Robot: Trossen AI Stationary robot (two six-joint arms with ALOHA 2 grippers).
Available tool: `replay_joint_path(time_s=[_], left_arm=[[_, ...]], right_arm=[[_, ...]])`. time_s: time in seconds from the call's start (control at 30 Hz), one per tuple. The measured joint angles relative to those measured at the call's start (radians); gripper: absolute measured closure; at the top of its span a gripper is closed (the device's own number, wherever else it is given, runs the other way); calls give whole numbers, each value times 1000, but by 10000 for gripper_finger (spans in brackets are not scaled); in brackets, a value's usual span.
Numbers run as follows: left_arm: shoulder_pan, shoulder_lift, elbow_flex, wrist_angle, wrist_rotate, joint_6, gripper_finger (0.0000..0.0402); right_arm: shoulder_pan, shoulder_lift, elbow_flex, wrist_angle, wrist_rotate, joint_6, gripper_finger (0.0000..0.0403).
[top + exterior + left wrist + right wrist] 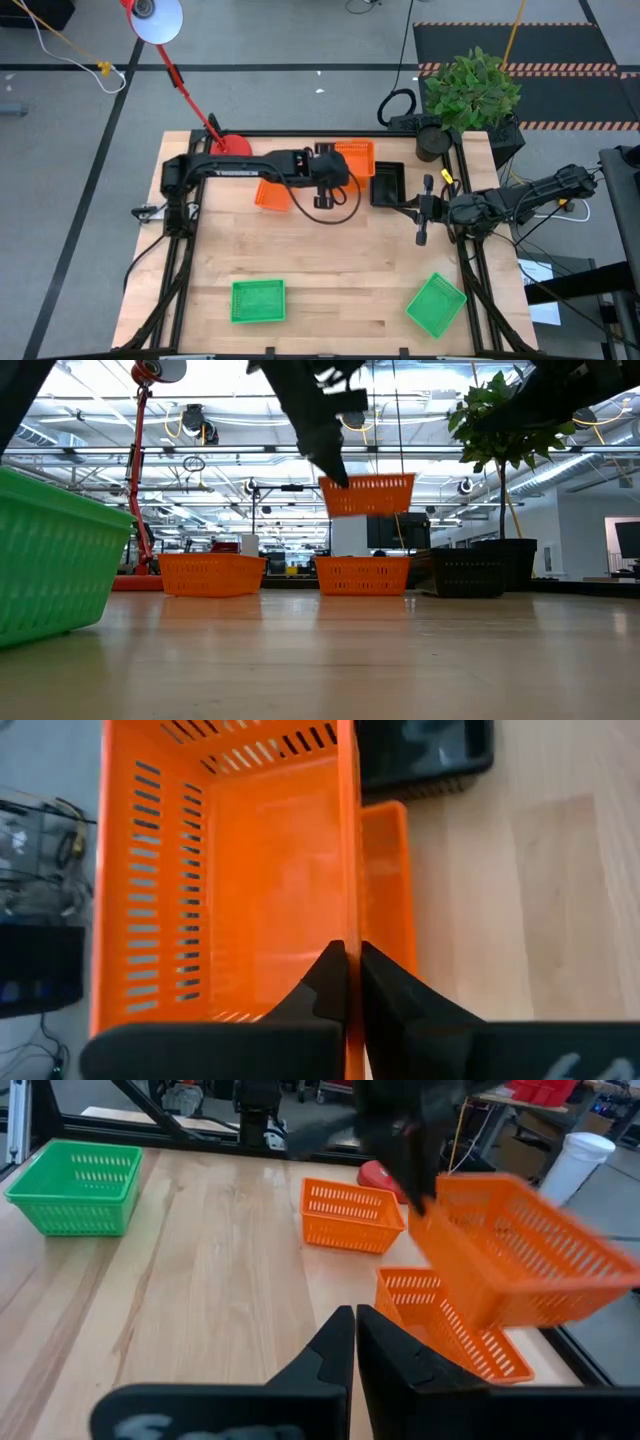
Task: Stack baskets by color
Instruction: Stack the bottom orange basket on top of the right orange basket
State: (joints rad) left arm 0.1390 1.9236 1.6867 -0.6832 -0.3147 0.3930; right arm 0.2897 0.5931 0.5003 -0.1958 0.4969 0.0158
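Note:
My left gripper [338,172] is shut on an orange basket [367,494] and holds it in the air near the table's far edge. Right under it a second orange basket [362,574] rests on its base on the table. A third orange basket [272,194] sits to the left of them. A black basket [388,183] stands just to the right. Two green baskets [258,300] [436,303] lie near the table's front edge. My right gripper [408,208] waits shut at the right side, touching nothing. My left gripper pinches the held basket's near side wall [350,920] at its rim, one finger inside the basket and one outside. The fingers slant down from the table's left and run along the wall. The basket is lifted clear, top up and nearly level, above the second orange basket [385,870].
A red lamp base [232,146] with its slanted pole stands at the far left corner. A potted plant [470,95] is at the far right corner. Bare wood spreads over the table's middle [330,260].

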Motion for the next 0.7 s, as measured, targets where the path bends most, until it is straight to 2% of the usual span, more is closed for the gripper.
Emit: replay_joint_path(time_s=[0.17, 0.37, 0.53, 0.7], left_arm=[[-4, 66, 0, -6, -5, -10, 376], [2, 103, -1, -21, -8, -20, 392], [7, 108, -1, -10, -8, -37, 374], [21, 114, -1, -6, 5, -37, 391]], right_arm=[[0, 4, 0, -4, 0, 0, 394], [0, 6, 0, -4, -3, 3, 394], [0, 6, 0, -4, -3, 3, 394], [0, 6, 0, -4, -3, 2, 394]])
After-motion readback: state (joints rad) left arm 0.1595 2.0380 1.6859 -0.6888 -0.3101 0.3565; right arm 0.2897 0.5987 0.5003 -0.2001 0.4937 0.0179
